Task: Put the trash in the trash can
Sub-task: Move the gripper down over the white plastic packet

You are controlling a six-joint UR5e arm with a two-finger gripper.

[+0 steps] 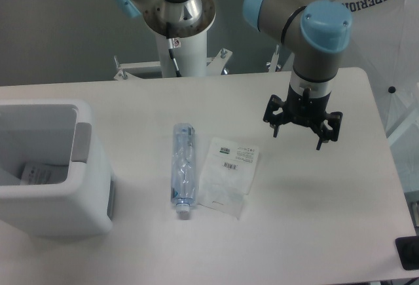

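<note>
- Lying flat near the middle of the table point(314, 232), the crushed bottle point(183, 170) is seen with its white cap point(184, 211) towards the near edge; the flat plastic bag point(227, 175) is touching or just beside it on the right.
- Both are judged light. The bottle is likely springy and slippery, so a grasp across its narrow mid-body is suggested.
- The bag is judged limp and thin; a pinch at a raised wrinkle or free edge would be needed.
- The gripper point(302, 130) is held above the table, well right of both items, with jaws spread and nothing held.
- The trash can point(49, 167) stands at the left near edge, mouth open upward; a piece of paper is seen inside.
- Open tabletop is left between bottle and can; the thick rim must be cleared.
</note>
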